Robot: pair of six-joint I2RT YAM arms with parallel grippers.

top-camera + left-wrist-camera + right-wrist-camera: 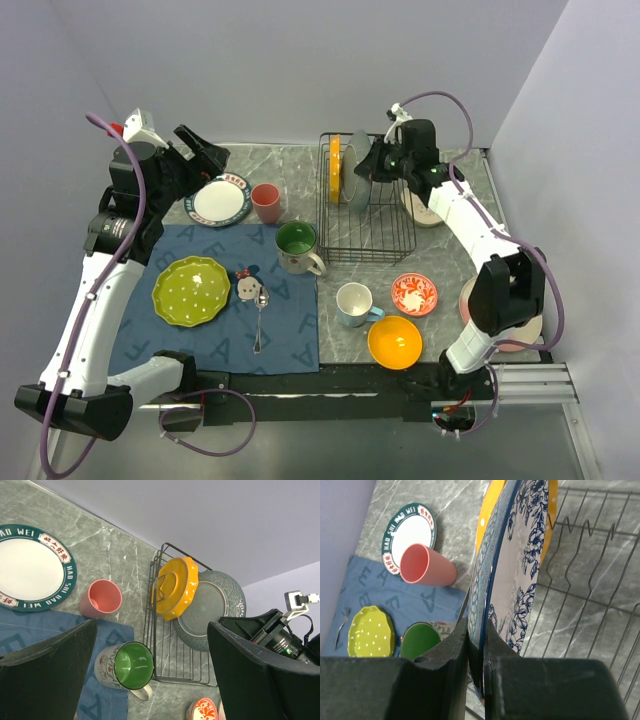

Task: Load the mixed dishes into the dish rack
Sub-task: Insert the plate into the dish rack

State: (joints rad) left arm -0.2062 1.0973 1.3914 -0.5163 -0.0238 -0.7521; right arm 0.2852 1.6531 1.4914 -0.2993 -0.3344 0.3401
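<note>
Right fingers (445, 670): closed tight on the rim of a grey plate (520, 555), one finger against each face.
Grey plate: upright on edge, blue flower print on one face, embossed grey on the other, inside the dish rack (370, 235); whether its lower rim rests on the wires cannot be told.
Left fingers (50, 670): spread wide with nothing between them, hanging over the far left of the tabletop (300, 165).
Dish rack: black wire, at the far middle of the tabletop; an orange scalloped plate (335, 170) stands upright at its left end, with the grey plate just beside it on the right.
Below the left fingers: a white plate with a dark green lettered rim (218, 200), and a pink cup (266, 202) just to its right.
Blue cloth mat (290, 330): carries a lime-green plate (190, 290), a metal spoon (260, 310) and, at its far right corner, a mug with a green inside (296, 245).
Near the rack's front: a white mug with a blue handle (353, 303), a small red-patterned dish (414, 294) and an orange bowl (394, 341), all on bare tabletop.
</note>
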